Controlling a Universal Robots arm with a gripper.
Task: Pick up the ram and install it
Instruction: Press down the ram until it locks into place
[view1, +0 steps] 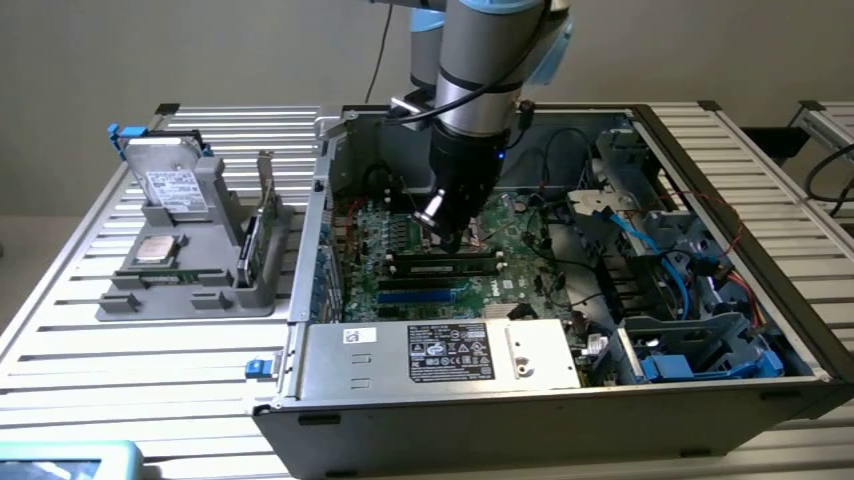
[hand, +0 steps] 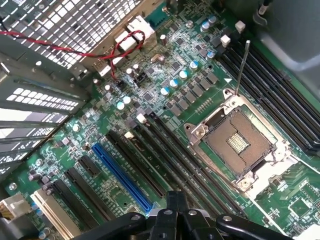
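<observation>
The arm (view1: 474, 90) reaches down into the open computer case (view1: 534, 400) on the slatted bench (view1: 134, 370), its fingers (view1: 447, 232) shut just above the ram (view1: 445, 266) seated in a motherboard slot directly below them.

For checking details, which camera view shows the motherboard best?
The wrist view: the motherboard is seen from close, with its empty processor socket, the blue slot and the small parts all clear. The exterior view shows it farther off inside the computer case, partly covered by the arm.
</observation>
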